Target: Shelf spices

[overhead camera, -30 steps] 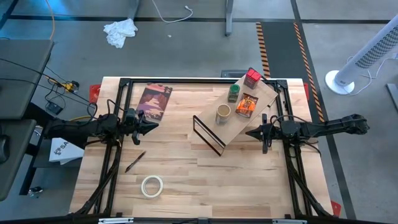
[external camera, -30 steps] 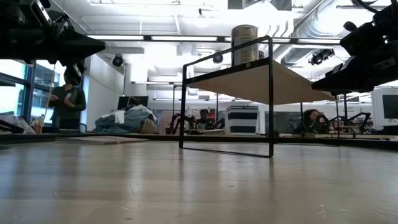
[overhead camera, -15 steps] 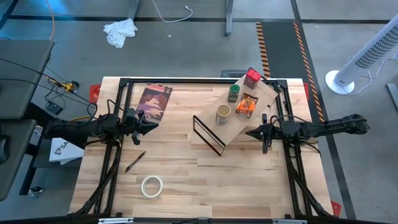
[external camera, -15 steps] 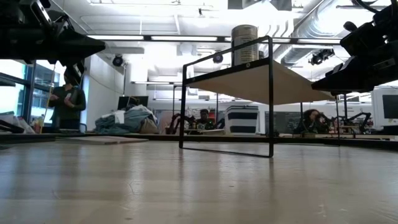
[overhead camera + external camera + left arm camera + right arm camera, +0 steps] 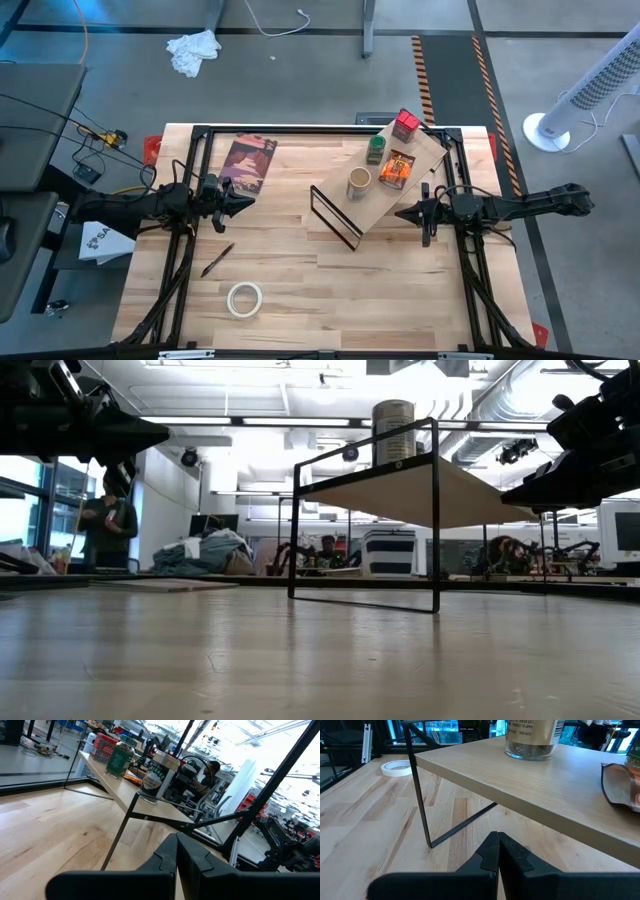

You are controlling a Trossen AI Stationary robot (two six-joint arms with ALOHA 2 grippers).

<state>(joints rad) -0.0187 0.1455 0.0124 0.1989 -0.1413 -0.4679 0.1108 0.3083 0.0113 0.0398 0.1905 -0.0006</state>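
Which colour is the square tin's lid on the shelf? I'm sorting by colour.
Red; the square tin shows best in the high view.

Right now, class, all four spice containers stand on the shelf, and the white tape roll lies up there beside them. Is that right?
Not quite. The high view shows the four spices on the shelf, but the white tape roll lies on the table, near its front edge, far from the shelf.
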